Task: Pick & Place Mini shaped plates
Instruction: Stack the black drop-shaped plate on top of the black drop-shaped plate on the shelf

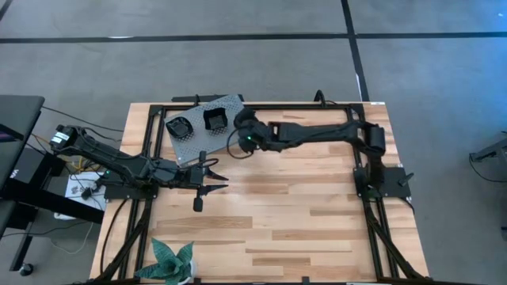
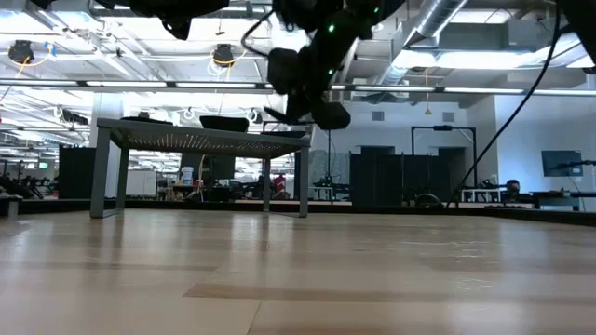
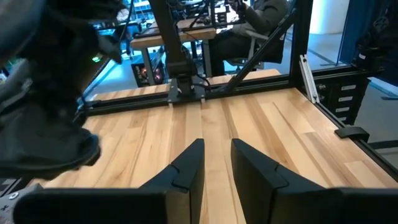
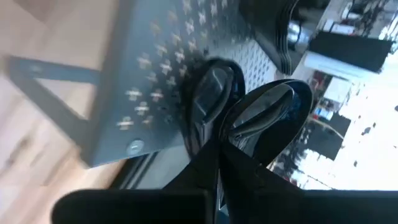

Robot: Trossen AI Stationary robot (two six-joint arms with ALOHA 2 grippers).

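showing only at right wrist: jaws closed, empty.

right tool (image 4: 219,134) | closed, empty | beside grey perforated stand (image 4: 155,74) | plate stack (image 4: 292,34) behind

No text, label, brand, number or sign can be read in any of the four views. At the far left edge of the high view a dark panel (image 1: 14,170) beside the desk carries a pale mark that may be a letter, but it is cut off and I cannot tell what it says. The screens and boards in the room behind the desk show no legible writing.
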